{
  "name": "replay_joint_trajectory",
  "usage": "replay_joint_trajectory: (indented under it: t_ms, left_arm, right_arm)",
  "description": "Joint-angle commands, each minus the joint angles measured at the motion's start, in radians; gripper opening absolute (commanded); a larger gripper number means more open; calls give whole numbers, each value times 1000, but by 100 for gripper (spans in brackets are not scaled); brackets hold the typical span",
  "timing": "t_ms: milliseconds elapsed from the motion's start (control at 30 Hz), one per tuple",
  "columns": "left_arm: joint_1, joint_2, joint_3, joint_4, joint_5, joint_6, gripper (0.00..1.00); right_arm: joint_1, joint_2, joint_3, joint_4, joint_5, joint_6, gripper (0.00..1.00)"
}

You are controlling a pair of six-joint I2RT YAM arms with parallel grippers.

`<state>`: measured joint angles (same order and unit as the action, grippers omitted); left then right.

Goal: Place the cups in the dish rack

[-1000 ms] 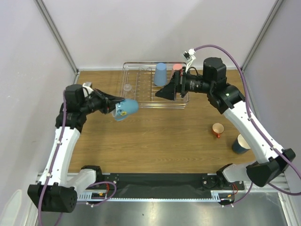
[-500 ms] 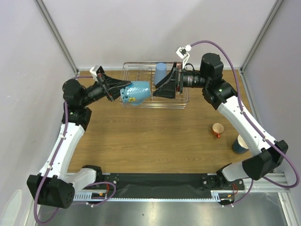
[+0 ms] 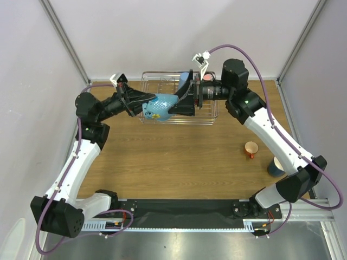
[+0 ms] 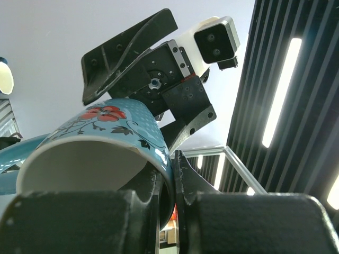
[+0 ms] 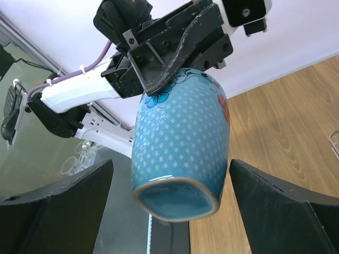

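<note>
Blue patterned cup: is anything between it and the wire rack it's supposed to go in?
Yes: the open right hand is right at the base of the blue patterned cup, over the dish rack. The left hand holds the cup by its rim. What lies beneath it is hidden.

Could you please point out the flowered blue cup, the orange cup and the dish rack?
Flowered light blue ceramic cup [image 5: 180, 132]: right wrist view, dotted side.
Small orange cup [image 3: 251, 147]: top view, mouth.
Silver wire dish rack [image 3: 160, 73]: top view, far rim.
</note>
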<state>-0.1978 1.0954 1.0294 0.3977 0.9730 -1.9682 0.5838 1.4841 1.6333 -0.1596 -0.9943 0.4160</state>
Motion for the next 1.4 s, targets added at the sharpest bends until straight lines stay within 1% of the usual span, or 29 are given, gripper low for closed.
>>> replay_joint_trajectory:
  t_ms: [0, 67, 367, 567, 633, 667, 700, 733, 767, 800, 833, 900, 933, 1000, 1033, 1067, 1100, 1200, 1300, 1367]
  left_arm:
    - [-15, -11, 12, 121, -36, -221, 0]
    - [-20, -11, 15, 119, -36, -221, 0]
    - [-41, -20, 6, 112, -65, -227, 0]
    - [-61, -14, 1, 116, -80, -225, 0]
    - [-65, -14, -2, 115, -83, -222, 0]
    - [-66, -14, -5, 115, -88, -224, 0]
    - [-66, -19, -11, 115, -89, -224, 0]
    - [-66, -17, -14, 110, -91, -221, 0]
    - [-66, -19, -18, 109, -89, -221, 4]
    - [-66, -25, -37, 113, -92, -219, 12]
    - [-66, -32, -49, 113, -95, -222, 34]
    - [-65, -49, -92, 137, -120, -224, 47]
    - [-65, -52, -104, 147, -120, -227, 60]
    - [-61, -51, -127, 151, -106, -221, 73]
    - [-58, -52, -132, 145, -102, -209, 86]
    - [-57, -52, -135, 135, -93, -198, 92]
    - [-48, -54, -137, 119, -88, -189, 99]
    - [-14, -63, -135, 46, -60, -124, 100]
    - [20, -71, -137, -42, -28, -52, 100]
    - [32, -71, -146, -56, -11, -31, 100]
  right_arm:
    - [24, 5, 42, 20, -7, -28, 100]
    - [31, 10, 39, 20, 9, -31, 100]
    - [57, 53, 48, 100, 10, 21, 92]
    - [65, 73, 65, 123, 2, 49, 81]
    - [65, 79, 76, 117, -4, 49, 71]
    - [65, 82, 77, 114, -6, 49, 65]
    - [65, 84, 77, 114, -9, 52, 52]
    - [65, 82, 76, 118, -15, 56, 42]
    - [64, 82, 74, 121, -17, 58, 31]
    - [62, 82, 74, 123, -17, 63, 4]
    - [60, 81, 74, 118, -9, 64, 0]
    - [54, 74, 74, 112, -7, 67, 0]
    - [44, 73, 73, 98, -4, 67, 0]
    - [30, 59, 57, 94, -1, 66, 0]
    - [18, 53, 50, 83, 6, 61, 0]
    - [10, 47, 39, 77, 9, 60, 0]
    - [4, 44, 36, 69, 10, 55, 0]
    - [-30, 27, 4, 28, 14, 46, 0]
    - [-53, 7, -33, 26, 17, 38, 0]
    - [-56, 2, -41, 16, 23, 24, 0]
